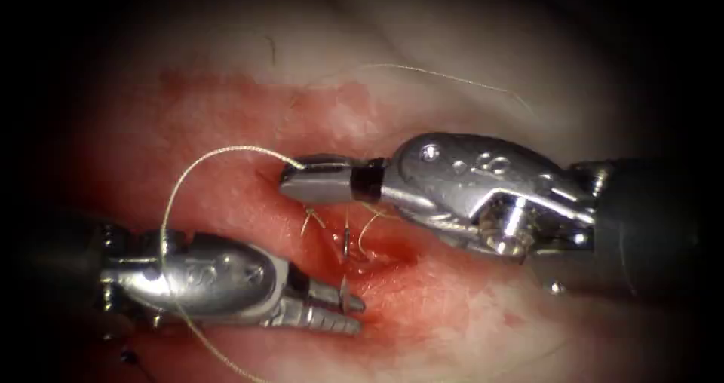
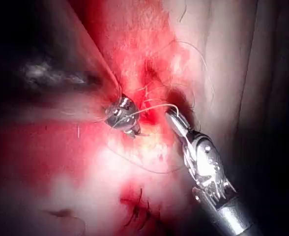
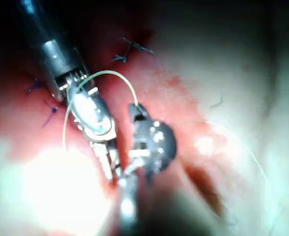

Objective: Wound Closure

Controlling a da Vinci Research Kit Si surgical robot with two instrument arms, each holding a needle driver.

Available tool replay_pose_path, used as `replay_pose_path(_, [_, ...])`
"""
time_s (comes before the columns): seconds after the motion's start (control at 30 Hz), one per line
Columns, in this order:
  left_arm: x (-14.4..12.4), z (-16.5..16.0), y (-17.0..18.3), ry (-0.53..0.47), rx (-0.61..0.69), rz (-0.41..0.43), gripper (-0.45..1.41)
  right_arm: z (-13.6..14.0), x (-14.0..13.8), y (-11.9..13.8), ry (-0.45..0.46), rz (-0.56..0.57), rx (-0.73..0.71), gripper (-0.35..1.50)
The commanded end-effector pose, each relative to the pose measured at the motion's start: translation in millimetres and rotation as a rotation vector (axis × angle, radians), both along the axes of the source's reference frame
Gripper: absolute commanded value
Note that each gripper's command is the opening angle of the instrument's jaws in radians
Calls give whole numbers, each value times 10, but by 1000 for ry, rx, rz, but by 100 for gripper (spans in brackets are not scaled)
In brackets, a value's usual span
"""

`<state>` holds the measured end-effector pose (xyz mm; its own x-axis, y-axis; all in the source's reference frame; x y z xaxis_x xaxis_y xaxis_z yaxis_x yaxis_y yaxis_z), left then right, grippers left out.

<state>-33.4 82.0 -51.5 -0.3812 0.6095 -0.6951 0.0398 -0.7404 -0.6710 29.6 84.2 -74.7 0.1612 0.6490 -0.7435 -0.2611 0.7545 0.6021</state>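
The tissue (image 1: 467, 315) carries a wet red cut (image 1: 377, 258) at the centre. My left tool (image 1: 348, 307) reaches in from the lower left, its jaws slightly open at the curved needle (image 1: 343, 296) near one end. The needle rises toward the cut, where a short dark stretch of it (image 1: 345, 240) stands in the tissue. My right tool (image 1: 290, 179) lies across the cut from the right, jaws shut on the pale thread (image 1: 219, 151) at their tip. That thread arches left, drops in front of the left tool and runs off below. The same loop (image 3: 110, 73) joins both tools (image 3: 134, 109) in the right wrist view.
Short pale cut ends of thread (image 1: 366, 228) stick up from the cut beside the needle. A long loose strand (image 1: 452, 78) lies on pale tissue at the back. Red fluid (image 1: 226, 104) stains the left side. Dark earlier stitches (image 2: 139, 211) show further along the tissue.
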Motion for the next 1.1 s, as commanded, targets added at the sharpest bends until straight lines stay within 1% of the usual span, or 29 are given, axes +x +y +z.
replay_pose_path(0.03, [-2,4,-3,2,-1,-3,-35,-4,-19,4,-1,-5,-13,-35])
replay_pose_path(0.1, [3,1,0,15,51,-18,-35,-14,-44,1,9,-32,-29,-35])
replay_pose_path(0.13, [6,-2,3,20,80,-31,-35,-19,-60,-3,20,-52,-38,-35])
replay_pose_path(0.23, [12,-8,12,17,173,-71,-35,-28,-96,-22,25,-149,-37,-35])
replay_pose_path(0.27, [14,-12,17,12,259,-102,-35,-30,-106,-29,23,-172,-37,-35])
replay_pose_path(0.33, [15,-16,22,9,364,-137,-35,-30,-118,-37,30,-196,-40,-35])
replay_pose_path(0.37, [14,-21,28,-10,474,-167,-35,-28,-125,-44,35,-216,-43,-35])
replay_pose_path(0.53, [11,-29,33,-67,636,-173,-35,-21,-123,-46,26,-240,-42,-35])
replay_pose_path(0.57, [14,-33,34,-73,747,-168,-35,-16,-123,-50,-1,-282,-41,-35])
replay_pose_path(0.67, [23,-36,42,-80,838,-155,-35,-11,-128,-55,9,-334,-65,-35])
replay_pose_path(0.7, [23,-36,42,-80,838,-155,-35,-11,-128,-55,9,-334,-65,-35])
replay_pose_path(0.8, [32,-41,52,-86,890,-144,-35,-6,-138,-62,-14,-419,-110,-35])
replay_pose_path(0.83, [35,-44,56,-89,895,-138,-35,-5,-142,-66,-29,-458,-117,-35])
replay_pose_path(0.87, [41,-50,65,-93,905,-129,-35,1,-154,-77,-49,-535,-118,-35])
replay_pose_path(0.9, [46,-56,74,-110,875,-120,-35,7,-170,-87,-64,-593,-120,-35])
replay_pose_path(1.0, [52,-67,89,-130,760,-140,-35,13,-184,-95,-88,-634,-122,-35])
replay_pose_path(1.03, [52,-70,92,-131,721,-143,-35,14,-187,-93,-96,-635,-122,-28])
replay_pose_path(1.07, [52,-73,94,-131,682,-146,-35,14,-187,-89,-100,-608,-130,9])
replay_pose_path(1.1, [52,-81,98,-144,565,-144,-35,11,-187,-73,-98,-497,-128,71])
